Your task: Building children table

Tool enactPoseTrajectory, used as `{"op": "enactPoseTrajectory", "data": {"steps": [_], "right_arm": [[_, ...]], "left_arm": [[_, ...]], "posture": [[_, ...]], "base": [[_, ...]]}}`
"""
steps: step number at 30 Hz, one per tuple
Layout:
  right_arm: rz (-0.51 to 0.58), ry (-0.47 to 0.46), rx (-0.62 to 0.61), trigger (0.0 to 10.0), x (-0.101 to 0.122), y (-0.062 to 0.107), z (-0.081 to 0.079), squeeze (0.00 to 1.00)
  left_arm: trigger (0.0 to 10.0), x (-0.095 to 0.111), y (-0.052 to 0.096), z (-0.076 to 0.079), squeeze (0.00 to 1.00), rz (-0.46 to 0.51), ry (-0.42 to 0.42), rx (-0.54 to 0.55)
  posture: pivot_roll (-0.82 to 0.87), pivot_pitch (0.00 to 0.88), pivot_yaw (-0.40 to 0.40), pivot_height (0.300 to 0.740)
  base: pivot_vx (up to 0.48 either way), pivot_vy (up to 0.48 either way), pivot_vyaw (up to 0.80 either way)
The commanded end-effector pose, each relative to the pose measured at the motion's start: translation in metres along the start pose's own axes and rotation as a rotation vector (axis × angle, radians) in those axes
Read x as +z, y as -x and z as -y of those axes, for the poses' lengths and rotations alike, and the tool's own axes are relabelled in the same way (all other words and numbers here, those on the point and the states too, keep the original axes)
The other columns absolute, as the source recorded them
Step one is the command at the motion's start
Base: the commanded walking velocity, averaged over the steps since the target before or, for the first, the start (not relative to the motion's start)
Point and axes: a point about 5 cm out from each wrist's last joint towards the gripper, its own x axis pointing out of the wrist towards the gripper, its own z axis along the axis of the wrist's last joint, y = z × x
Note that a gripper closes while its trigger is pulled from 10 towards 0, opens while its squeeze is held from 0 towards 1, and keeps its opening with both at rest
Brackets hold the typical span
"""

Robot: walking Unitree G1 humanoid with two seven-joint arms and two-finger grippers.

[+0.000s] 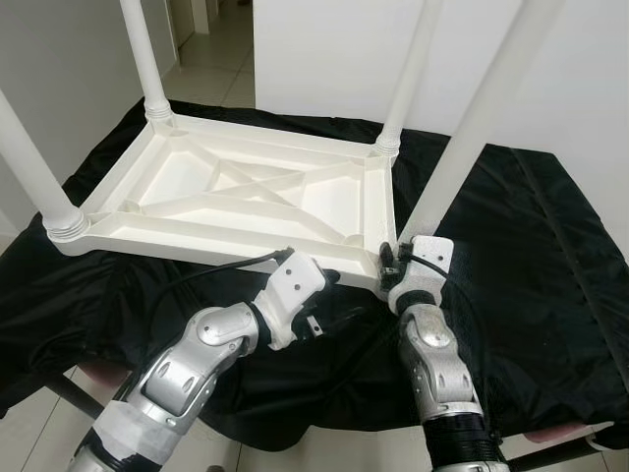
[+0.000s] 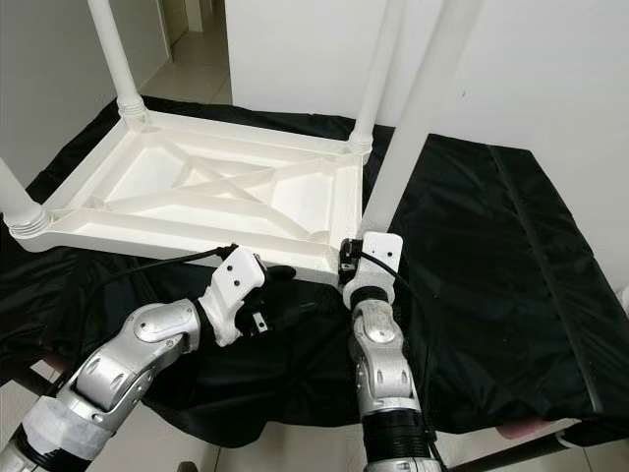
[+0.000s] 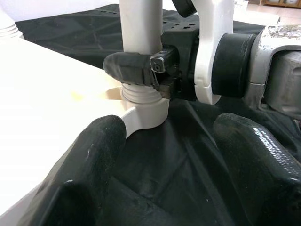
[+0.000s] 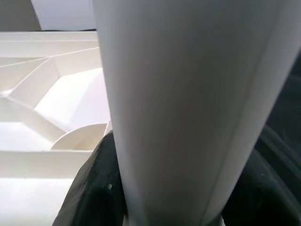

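Here your right end effector (image 1: pixel 393 264) clamps the leg (image 1: pixel 462 138) at the table's (image 1: pixel 246 197) near-right corner; left end effector (image 1: pixel 329 280) open. Light, stiff, slick plastic: grip low.

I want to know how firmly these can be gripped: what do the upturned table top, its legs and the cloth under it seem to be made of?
The table top looks like moulded white plastic: matte, with cast ribs crossing its underside. The near-right leg, held by the right claw, looks like a smooth, faintly glossy plastic tube with a ribbed collar at its base. The cloth is a thin black fabric, wrinkled, with slight sheen.
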Motion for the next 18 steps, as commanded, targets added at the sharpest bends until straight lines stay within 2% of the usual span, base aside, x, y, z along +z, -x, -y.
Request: {"op": "enactPoseTrajectory", "data": {"steps": [1, 2, 4, 11, 12, 18], "right_arm": [[-0.059, 0.013, -0.050, 10.0, -0.014, 0.005, 0.006, 0.00], [-0.047, 0.008, -0.035, 10.0, -0.011, 0.005, 0.000, 0.00], [-0.043, 0.011, -0.028, 10.0, -0.008, 0.005, -0.001, 0.00], [-0.042, 0.017, -0.037, 10.0, -0.004, 0.007, 0.001, 0.00], [-0.029, 0.007, -0.021, 10.0, -0.003, 0.007, 0.000, 1.00], [0.022, -0.023, 0.031, 10.0, 0.005, 0.008, -0.001, 1.00]], "left_arm": [[10.0, -0.001, -0.001, 0.003, 0.00, -0.014, -0.008, -0.044], [10.0, 0.000, -0.001, 0.003, 0.00, -0.013, -0.008, -0.046], [10.0, 0.000, -0.002, 0.003, 0.00, -0.013, -0.009, -0.051], [10.0, 0.000, -0.001, 0.002, 0.00, -0.014, -0.012, -0.051], [10.0, 0.000, -0.001, 0.002, 0.00, -0.014, -0.013, -0.050], [10.0, 0.000, 0.000, 0.002, 0.00, -0.014, -0.013, -0.046]], "posture": [[0.00, 0.075, -0.054, 0.740], [0.00, 0.075, -0.054, 0.740], [0.00, 0.073, -0.050, 0.740], [0.01, 0.070, -0.052, 0.740], [0.01, 0.069, -0.052, 0.740], [0.02, 0.067, -0.058, 0.740]], "base": [[0.000, 0.000, 0.00], [0.000, 0.000, 0.00], [0.000, 0.000, 0.00], [0.000, 0.000, 0.00], [0.000, 0.000, 0.00], [0.000, 0.000, 0.00]]}}
